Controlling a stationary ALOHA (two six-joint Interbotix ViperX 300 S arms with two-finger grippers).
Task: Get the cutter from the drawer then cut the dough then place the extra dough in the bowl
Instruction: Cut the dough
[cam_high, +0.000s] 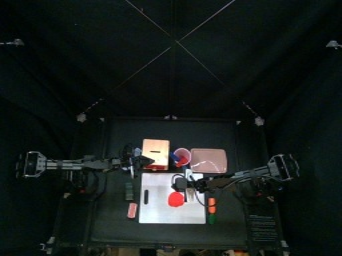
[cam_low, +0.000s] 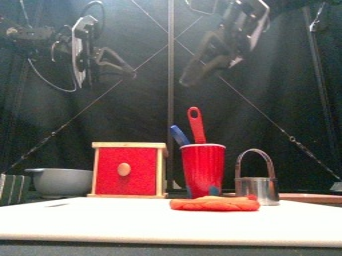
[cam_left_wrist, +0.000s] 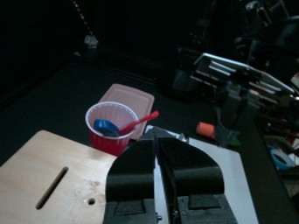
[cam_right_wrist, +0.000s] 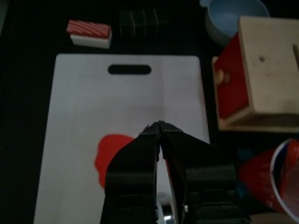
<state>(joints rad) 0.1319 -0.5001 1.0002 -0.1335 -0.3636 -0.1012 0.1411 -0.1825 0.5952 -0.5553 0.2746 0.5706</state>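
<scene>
both my claws hang high over the table; the left claw (cam_left_wrist: 159, 143) and the right claw (cam_right_wrist: 156, 131) are each pressed shut with nothing in them; the cutter (cam_low: 257, 188) stands on the board (cam_low: 80, 222), just beside the dough (cam_low: 214, 204), its handle arching upward; i judge it light, stiff, a little slick; i would pinch the wire at its crown; the dough looks soft, apt to stick and tear.

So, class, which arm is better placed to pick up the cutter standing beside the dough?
Probably right. The right gripper hangs above the board by the dough, with the cutter on its side; the left gripper is back by the wooden box, farther off.
</scene>
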